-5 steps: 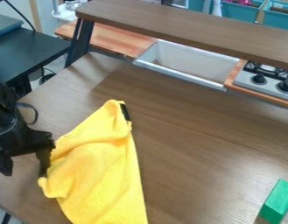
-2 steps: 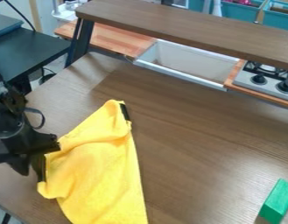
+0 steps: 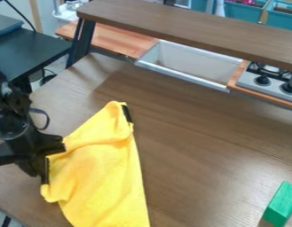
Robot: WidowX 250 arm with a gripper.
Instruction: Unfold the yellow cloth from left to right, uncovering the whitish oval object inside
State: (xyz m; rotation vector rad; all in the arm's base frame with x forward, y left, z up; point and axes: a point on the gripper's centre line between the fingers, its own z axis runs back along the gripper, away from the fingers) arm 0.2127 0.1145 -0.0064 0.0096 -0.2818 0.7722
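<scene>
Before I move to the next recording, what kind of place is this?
Probably a robotics lab or workshop with a toy kitchen: a black robot arm beside a brown wooden table, a white sink basin and a grey stove with black knobs.

"What's different around the yellow cloth [image 3: 103, 173]?"

"The body of the black gripper [image 3: 39, 178] has shifted in closer at the cloth's left edge. The arm [image 3: 16, 126] has come the same way, bringing its cable loop [image 3: 48, 120] nearer too."

"And the cloth itself?"

"Slightly reshaped along that left edge."
</scene>
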